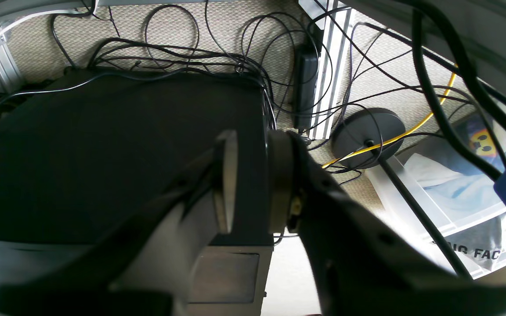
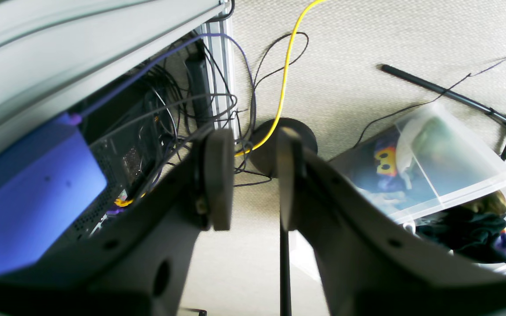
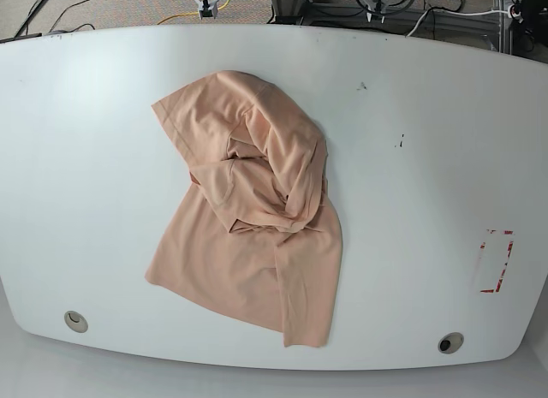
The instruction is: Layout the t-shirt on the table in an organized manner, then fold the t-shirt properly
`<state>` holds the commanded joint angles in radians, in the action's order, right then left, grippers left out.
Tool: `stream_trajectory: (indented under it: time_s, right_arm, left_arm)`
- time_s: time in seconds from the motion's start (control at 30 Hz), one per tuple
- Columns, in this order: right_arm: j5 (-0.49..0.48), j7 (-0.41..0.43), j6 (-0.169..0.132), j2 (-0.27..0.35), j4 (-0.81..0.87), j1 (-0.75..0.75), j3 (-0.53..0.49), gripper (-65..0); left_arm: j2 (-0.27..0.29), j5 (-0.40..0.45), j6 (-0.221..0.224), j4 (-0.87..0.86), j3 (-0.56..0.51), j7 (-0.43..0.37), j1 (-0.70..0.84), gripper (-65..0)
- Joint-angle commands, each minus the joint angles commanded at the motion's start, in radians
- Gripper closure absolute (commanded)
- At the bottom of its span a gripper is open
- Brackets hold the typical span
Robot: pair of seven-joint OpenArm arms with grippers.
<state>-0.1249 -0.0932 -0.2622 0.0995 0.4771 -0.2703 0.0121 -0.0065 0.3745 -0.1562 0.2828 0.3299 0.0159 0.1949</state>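
Note:
The peach t-shirt (image 3: 248, 218) lies crumpled on the white table (image 3: 411, 115), left of centre. Its upper part is bunched and folded over itself, and the lower part spreads toward the near edge. Neither gripper is over it. In the left wrist view my left gripper (image 1: 253, 182) hangs over a dark box on the floor, jaws a little apart with nothing between them. In the right wrist view my right gripper (image 2: 253, 175) is over carpet and cables, open and empty. The t-shirt and table do not show in either wrist view.
A red-tape rectangle (image 3: 497, 261) marks the table's right side, and grommet holes (image 3: 75, 321) (image 3: 449, 342) sit near the front corners. On the floor beyond the table are tangled cables, a yellow cable (image 2: 286, 66), a round stand base (image 1: 367, 136) and clear bins of clothes (image 2: 446, 184).

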Motion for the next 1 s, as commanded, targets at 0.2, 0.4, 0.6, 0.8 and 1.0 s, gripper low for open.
stream_trajectory:
  time_s: [0.2,0.4,0.6,0.8,1.0]
  right_arm:
    - [-0.007,0.004,0.002,0.002,-0.001,0.002,0.002,-16.9]
    - [-0.004,0.003,0.003,0.002,0.002,0.002,0.007,-16.9]
    - [0.006,0.0,-0.011,-0.002,0.009,0.009,0.035,-16.8]
    - [0.005,0.0,-0.014,-0.003,0.009,0.008,0.033,-16.8]
    - [0.004,0.003,0.008,-0.016,-0.013,0.01,-0.014,-16.0]
  left_arm:
    - [-0.001,0.002,0.002,-0.002,0.0,-0.002,-0.002,-11.2]
    - [0.0,0.002,0.004,-0.004,-0.002,-0.003,-0.002,-11.2]
    - [0.005,-0.002,0.014,0.001,0.0,0.005,-0.007,-10.8]
    - [0.005,-0.001,0.014,0.003,-0.002,0.007,-0.007,-10.8]
    - [0.01,0.004,0.016,-0.003,0.001,-0.001,-0.005,-11.2]
